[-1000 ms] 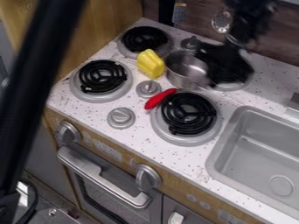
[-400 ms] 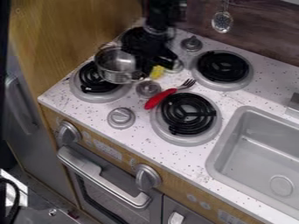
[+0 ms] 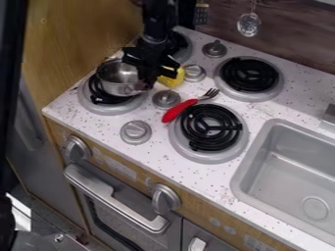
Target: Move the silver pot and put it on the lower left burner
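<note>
Silver pot (image 3: pixel 120 81): over the lower left burner (image 3: pixel 126 106), partly covering its coil
Tool (image 3: pixel 148 73): at the pot's right side; opening and grip, cannot tell
Yellow object (image 3: pixel 173 78): beside the tool, partly hidden
Red-handled fork (image 3: pixel 179 110): by the lower right burner (image 3: pixel 210 128)

Four black coil burners (image 3: pixel 210 128), six grey knobs (image 3: pixel 136 132), one silver metal pot (image 3: pixel 120 78), one red-handled fork (image 3: pixel 178 111) and one yellow object (image 3: pixel 171 78) were there.
</note>
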You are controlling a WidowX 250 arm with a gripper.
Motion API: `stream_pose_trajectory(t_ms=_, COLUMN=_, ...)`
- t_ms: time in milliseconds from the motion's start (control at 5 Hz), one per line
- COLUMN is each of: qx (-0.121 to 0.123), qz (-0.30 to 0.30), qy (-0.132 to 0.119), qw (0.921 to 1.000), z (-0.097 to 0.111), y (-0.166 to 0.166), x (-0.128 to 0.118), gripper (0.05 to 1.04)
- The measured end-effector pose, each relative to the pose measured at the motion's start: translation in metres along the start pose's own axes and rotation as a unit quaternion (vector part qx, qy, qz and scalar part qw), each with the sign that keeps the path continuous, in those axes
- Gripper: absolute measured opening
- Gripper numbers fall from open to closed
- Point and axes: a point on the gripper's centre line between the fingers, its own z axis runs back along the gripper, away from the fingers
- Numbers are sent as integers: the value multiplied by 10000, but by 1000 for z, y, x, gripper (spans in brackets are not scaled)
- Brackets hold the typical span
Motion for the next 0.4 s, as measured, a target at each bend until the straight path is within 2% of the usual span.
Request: stream_pose_trajectory(t_ms=400, qx=53, qz=87, qy=109, qw=9999, z=-10, y=9, x=2, gripper=69)
